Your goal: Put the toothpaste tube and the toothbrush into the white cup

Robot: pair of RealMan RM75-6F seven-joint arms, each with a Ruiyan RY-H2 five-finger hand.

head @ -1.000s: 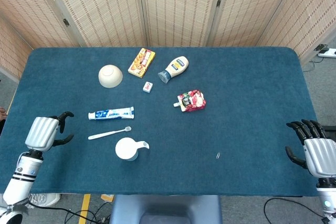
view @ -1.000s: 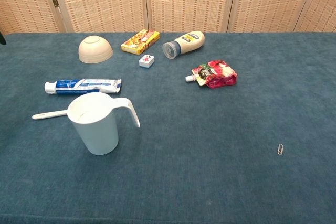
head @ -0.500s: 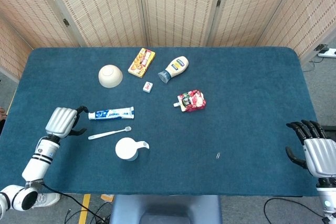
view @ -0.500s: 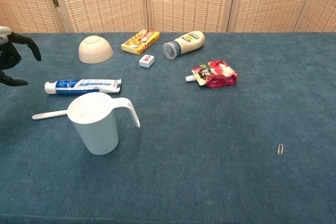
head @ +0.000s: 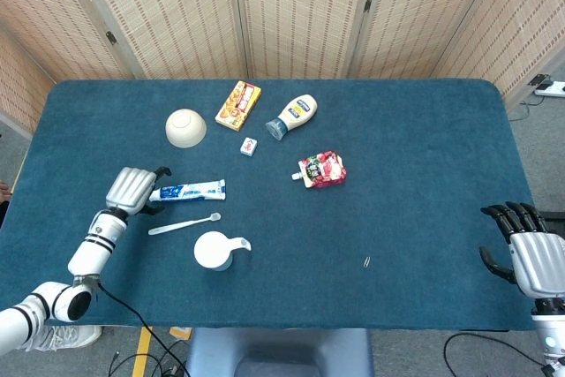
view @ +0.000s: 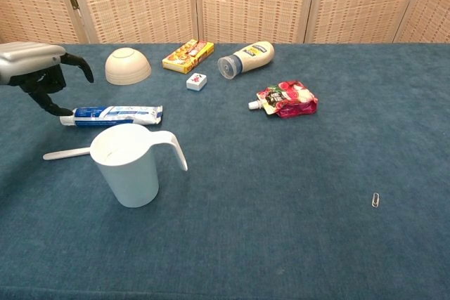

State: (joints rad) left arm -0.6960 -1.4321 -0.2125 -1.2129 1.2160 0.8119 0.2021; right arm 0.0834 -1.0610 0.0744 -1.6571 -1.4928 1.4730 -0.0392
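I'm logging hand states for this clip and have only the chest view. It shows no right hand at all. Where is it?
Observer: In the head view, the right hand is by the right edge of the table, on the near side. Its fingers are apart and it holds nothing.
Operator: The cup hides one end of the toothbrush for me. How does it lie?
Observer: From above, the toothbrush shows whole. It lies flat between the toothpaste tube and the white cup, with its brush end pointing right.
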